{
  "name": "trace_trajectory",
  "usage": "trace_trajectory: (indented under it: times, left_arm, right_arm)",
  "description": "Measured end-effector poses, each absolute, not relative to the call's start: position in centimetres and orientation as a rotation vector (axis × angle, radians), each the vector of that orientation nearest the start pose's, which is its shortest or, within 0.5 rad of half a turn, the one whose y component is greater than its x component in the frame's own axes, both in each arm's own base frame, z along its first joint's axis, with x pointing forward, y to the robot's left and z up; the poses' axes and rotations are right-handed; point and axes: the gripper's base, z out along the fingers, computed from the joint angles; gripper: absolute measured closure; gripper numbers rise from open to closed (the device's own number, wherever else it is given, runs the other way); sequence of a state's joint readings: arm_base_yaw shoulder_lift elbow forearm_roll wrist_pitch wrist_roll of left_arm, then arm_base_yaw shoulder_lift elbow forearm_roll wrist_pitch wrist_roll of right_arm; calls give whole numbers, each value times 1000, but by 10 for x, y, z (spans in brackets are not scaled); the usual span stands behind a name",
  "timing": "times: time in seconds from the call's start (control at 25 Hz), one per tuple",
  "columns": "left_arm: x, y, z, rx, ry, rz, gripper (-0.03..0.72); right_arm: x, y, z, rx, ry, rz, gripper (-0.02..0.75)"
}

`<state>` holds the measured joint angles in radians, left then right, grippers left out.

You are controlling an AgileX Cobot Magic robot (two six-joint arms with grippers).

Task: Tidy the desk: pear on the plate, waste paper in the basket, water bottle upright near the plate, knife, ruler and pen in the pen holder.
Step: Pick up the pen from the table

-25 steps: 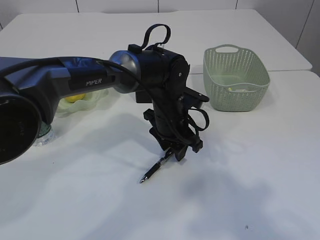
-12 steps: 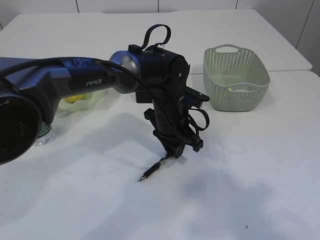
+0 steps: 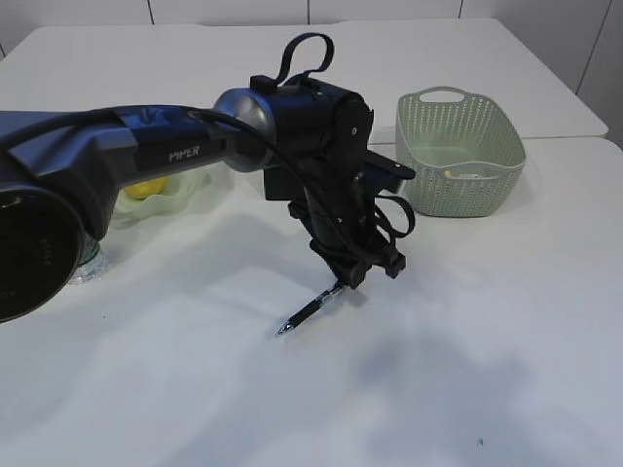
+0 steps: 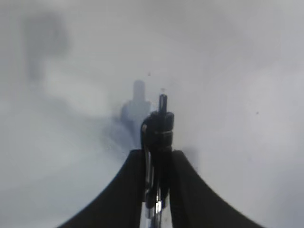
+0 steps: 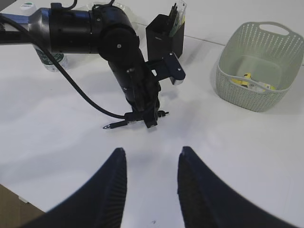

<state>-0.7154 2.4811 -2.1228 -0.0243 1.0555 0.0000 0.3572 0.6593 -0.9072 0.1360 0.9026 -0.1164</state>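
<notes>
My left gripper [image 3: 352, 276] pinches the pen [image 3: 310, 311], its 2 jaws pressed against the barrel near the back end. From the exterior view the pen slants down and away from the jaws, tip low over the desk [image 3: 487, 350]; whether the tip touches I cannot tell. My left wrist view shows what that one hides: the pen [image 4: 159, 142] runs straight out between the 2 dark fingers [image 4: 118, 194], clip end toward the lens, over blurred white tabletop with a soft shadow beyond it.

My right gripper [image 5: 151, 164] hangs apart from everything, its 2 fingers [image 5: 112, 190] spread with nothing between them. Its camera shows the pen holder [image 5: 165, 37], black and upright behind the left arm, with a few items already standing in it. The same view looks into the basket [image 5: 228, 71], right of the pen holder, where yellow and white scraps lie on the bottom.

In the exterior view the plate [image 3: 185, 195] sits left of the left gripper, the pear [image 3: 148, 188] on it. The water bottle [image 5: 50, 59] stands upright just beside the plate, half hidden by the arm.

The desk is plain white; a second white table adjoins it, and a pale tiled wall stands beyond.
</notes>
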Motion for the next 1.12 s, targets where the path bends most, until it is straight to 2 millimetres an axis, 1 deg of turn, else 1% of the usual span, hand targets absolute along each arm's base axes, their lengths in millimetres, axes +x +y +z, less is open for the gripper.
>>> trace_trajectory:
  times: [0.08, 0.36, 0.72, 1.04, 1.12]
  left_arm:
    - [391, -343, 140, 997, 2709, -174, 603]
    - [394, -349, 158, 970, 2678, -240, 604]
    - [394, -350, 181, 966, 2657, -259, 606]
    - [390, -344, 222, 952, 2590, -265, 606]
    - [389, -341, 229, 954, 2578, -244, 606]
  right_arm:
    - [96, 46, 381, -476, 2092, 307, 438]
    - [96, 47, 381, -476, 2092, 309, 438]
    - [96, 47, 381, -478, 2091, 308, 438]
    - [97, 47, 382, -477, 2085, 308, 438]
    - [97, 47, 382, -477, 2084, 308, 438]
